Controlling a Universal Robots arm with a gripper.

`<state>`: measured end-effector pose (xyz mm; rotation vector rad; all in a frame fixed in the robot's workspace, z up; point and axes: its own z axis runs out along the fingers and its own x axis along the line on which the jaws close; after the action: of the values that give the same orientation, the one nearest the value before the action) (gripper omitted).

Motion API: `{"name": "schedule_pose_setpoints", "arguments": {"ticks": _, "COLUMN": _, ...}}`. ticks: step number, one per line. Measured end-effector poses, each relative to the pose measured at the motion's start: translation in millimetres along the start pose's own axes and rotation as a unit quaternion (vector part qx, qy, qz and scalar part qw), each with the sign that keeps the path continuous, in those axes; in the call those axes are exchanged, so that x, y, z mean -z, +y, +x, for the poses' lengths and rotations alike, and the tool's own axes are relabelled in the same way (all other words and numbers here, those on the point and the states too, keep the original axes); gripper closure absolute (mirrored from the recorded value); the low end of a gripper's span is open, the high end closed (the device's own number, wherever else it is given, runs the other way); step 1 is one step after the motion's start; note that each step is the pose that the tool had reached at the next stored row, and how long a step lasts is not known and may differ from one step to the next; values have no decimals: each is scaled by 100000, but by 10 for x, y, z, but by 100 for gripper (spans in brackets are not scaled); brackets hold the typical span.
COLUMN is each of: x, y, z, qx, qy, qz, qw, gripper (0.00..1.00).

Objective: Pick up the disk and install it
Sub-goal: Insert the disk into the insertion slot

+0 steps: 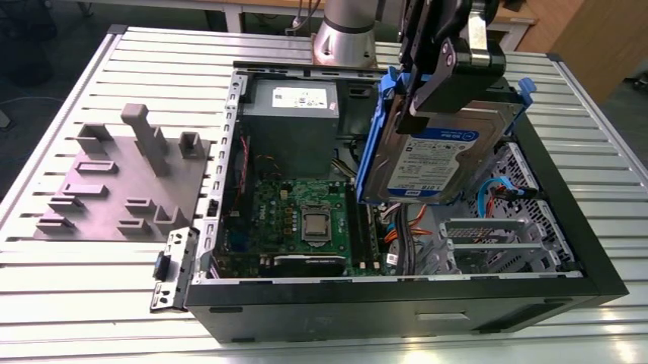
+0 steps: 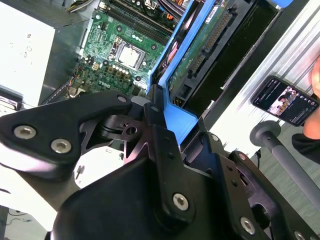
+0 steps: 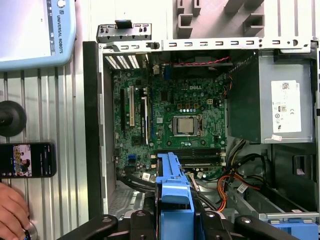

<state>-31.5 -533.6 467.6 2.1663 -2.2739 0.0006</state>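
Case: black computer case (image 1: 405,299) lies open along the lower half of the exterior view, on the slatted table (image 1: 61,303); lid off, insides bare.
Fixture: grey fixture plate (image 1: 111,189) sits at the left of the frame, just beside the case; nothing touches it.
Board: green motherboard (image 1: 303,220) at frame centre; orange and blue cables crowd its edge on the exterior view's right.
Bay: metal drive cage (image 1: 496,243) at lower right, and it's empty.
Disk: here it is, the disk (image 1: 435,163) hangs on edge at upper right of centre, label toward the camera, tilted, above the cables and cage; not seated anywhere.
Gripper: the gripper (image 1: 430,95) is closed down on the disk's upper end; in the second wrist view its black fingers (image 2: 155,125) pinch the blue carrier (image 2: 182,120), no gap to see.
Handling: I'd call it dense for its size and fully rigid; bare metal sides look slick; the green circuit underside (image 2: 200,50) and its connector look fragile; knocks are the risk.
Hold: the plastic carrier is the sensible place, off the label and board; held at one end, it may swing.
Behind: grey power-supply box (image 1: 294,114) at upper centre; the arm (image 1: 344,30) rises at the top edge.
Bystander: in the first wrist view a phone (image 3: 27,160) lies outside the case, a hand (image 3: 12,212) near it.
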Motion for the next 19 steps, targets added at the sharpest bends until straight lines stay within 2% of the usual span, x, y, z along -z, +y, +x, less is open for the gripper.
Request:
{"name": "schedule_pose_setpoints", "arguments": {"ticks": 8, "x": 0, "y": -8, "z": 18, "qx": 7, "qy": 1, "qz": 0, "qw": 100000, "gripper": 64}}
{"name": "schedule_pose_setpoints", "arguments": {"ticks": 14, "x": 0, "y": -104, "z": 14, "qx": -4, "qy": 6, "qz": 0, "qw": 100000, "gripper": 64}}
{"name": "schedule_pose_setpoints", "arguments": {"ticks": 19, "x": -1, "y": -132, "z": 50, "qx": 0, "qy": 0, "qz": -1, "qw": 100000, "gripper": 64}}
